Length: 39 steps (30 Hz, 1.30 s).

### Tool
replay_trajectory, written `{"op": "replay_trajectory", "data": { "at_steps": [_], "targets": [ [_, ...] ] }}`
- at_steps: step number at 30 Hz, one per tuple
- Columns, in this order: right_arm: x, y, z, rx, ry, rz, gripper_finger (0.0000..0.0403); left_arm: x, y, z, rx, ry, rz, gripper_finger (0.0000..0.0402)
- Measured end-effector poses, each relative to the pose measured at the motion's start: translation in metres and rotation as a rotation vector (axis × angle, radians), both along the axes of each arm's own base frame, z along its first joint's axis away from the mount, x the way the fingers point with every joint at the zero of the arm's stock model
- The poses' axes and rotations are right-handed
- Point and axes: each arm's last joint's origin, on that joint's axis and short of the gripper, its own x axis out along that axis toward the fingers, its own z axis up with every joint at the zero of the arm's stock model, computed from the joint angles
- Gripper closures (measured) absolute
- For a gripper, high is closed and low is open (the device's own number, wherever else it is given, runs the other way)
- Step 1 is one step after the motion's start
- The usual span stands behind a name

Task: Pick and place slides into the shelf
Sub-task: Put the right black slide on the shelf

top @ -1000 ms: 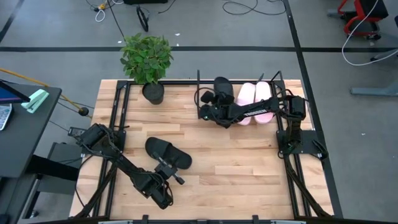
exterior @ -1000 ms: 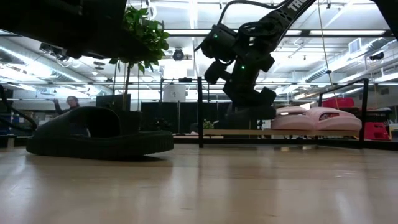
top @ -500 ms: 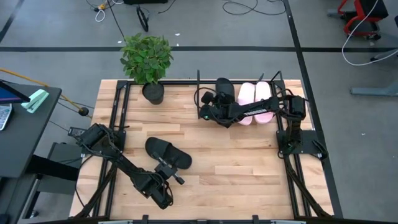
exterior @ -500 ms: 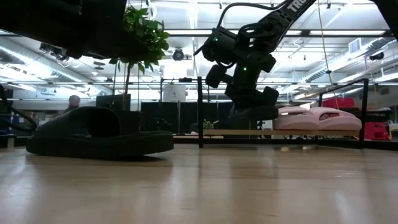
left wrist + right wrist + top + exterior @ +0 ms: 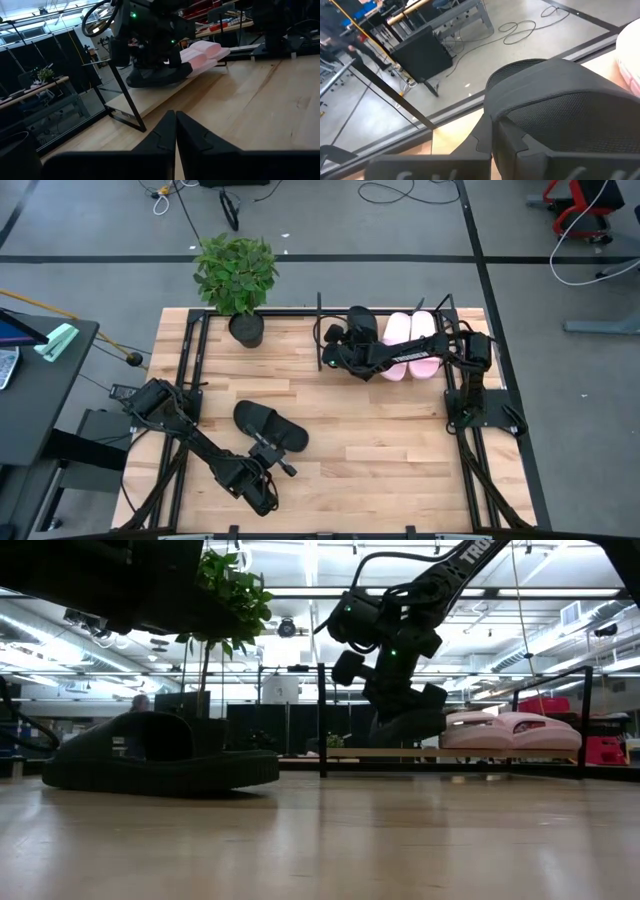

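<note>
High view: my right gripper (image 5: 352, 343) reaches across the far side of the table (image 5: 380, 440) and is closed on the strap of a black slide (image 5: 360, 320), which sits at the shelf (image 5: 319, 308) just beside the two pink slides (image 5: 410, 338). The pink pair lies side by side, touching, to the right of the black one. My left gripper (image 5: 268, 470) waits near the table's front edge, close to the second black slide (image 5: 268, 426), which lies flat on the wood, well apart from the shelf; a potted plant (image 5: 236, 275) stands at the far left corner

Low view: the held black slide (image 5: 405, 725) is level with the pink slides (image 5: 510, 730) on the shelf's rail (image 5: 321, 720); the other black slide (image 5: 160, 755) fills the near left

Right wrist view: my fingers (image 5: 492, 135) meet on the black slide's mesh strap (image 5: 560, 100)

Left wrist view: my fingers (image 5: 175, 137) are pressed together with nothing between them, pointing toward the shelf (image 5: 122, 95) and the slides on it
</note>
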Motion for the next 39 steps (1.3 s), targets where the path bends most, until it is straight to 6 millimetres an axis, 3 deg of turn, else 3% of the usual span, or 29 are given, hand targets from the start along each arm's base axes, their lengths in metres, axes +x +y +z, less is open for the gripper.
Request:
{"op": "replay_trajectory", "data": {
  "at_steps": [22, 29, 39],
  "targets": [
    [-0.0008, -0.0003, -0.0016, 0.048, 0.065, 0.051, 0.0381, 0.0000, 0.0000, 0.0000, 0.000, 0.000, 0.000, 0.0389],
    [-0.0009, 0.0001, -0.0022, 0.059, 0.104, 0.074, 0.0333, 0.0000, 0.0000, 0.0000, 0.000, 0.000, 0.000, 0.0375],
    [-0.0001, 0.0018, -0.0034, 0.094, 0.096, 0.102, 0.0261, 0.0000, 0.0000, 0.0001, -0.001, -0.001, 0.000, 0.0392]
  ]
}}
